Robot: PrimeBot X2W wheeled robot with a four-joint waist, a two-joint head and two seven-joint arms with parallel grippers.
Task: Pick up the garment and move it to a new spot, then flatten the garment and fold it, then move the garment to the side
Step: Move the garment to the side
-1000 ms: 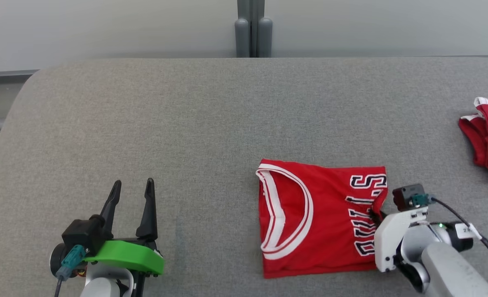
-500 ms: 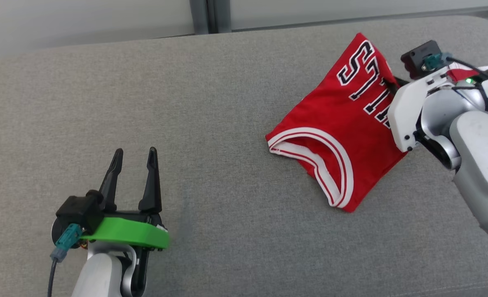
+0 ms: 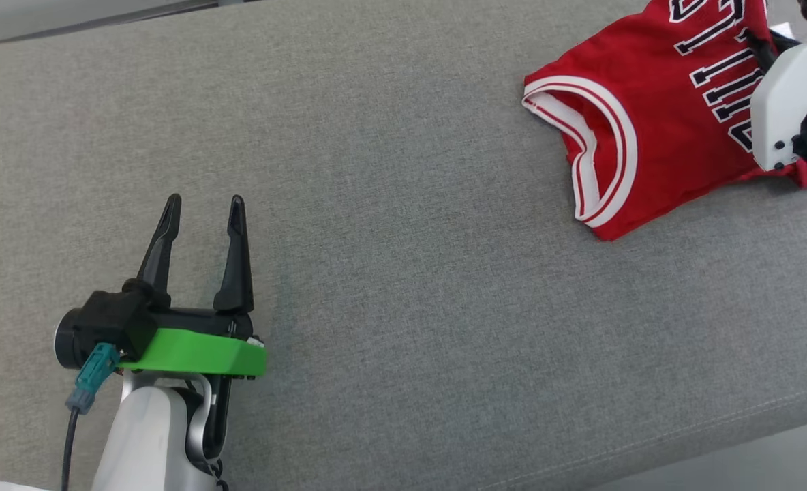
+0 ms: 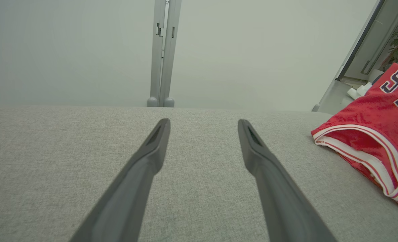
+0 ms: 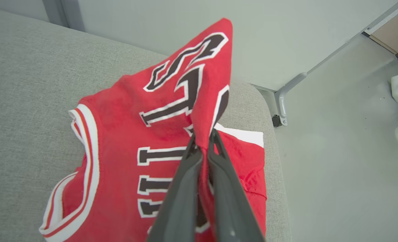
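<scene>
The folded red jersey (image 3: 656, 136) with white trim and dark letters lies near the table's far right end, its lettered edge pulled up off the cloth. My right gripper (image 3: 759, 46) is shut on that raised edge; the right wrist view shows both fingers (image 5: 185, 188) pinching the red fabric (image 5: 135, 134). My left gripper (image 3: 201, 204) hovers open over bare grey table at the lower left, well away from the jersey. In the left wrist view its fingers (image 4: 152, 151) stand apart with nothing between them, and the jersey's (image 4: 370, 141) collar end shows at the right.
A second red garment with a white patch (image 5: 249, 151) lies under the jersey by the table's rounded right end (image 5: 274, 188), with floor beyond. A grey post (image 4: 161, 50) stands behind the table (image 3: 403, 273). The table's front edge (image 3: 717, 436) runs at the lower right.
The head camera has swung. My right gripper has carried the jersey from the front of the table toward the far right end, lifting its lettered edge. The left gripper has moved level, still open.
</scene>
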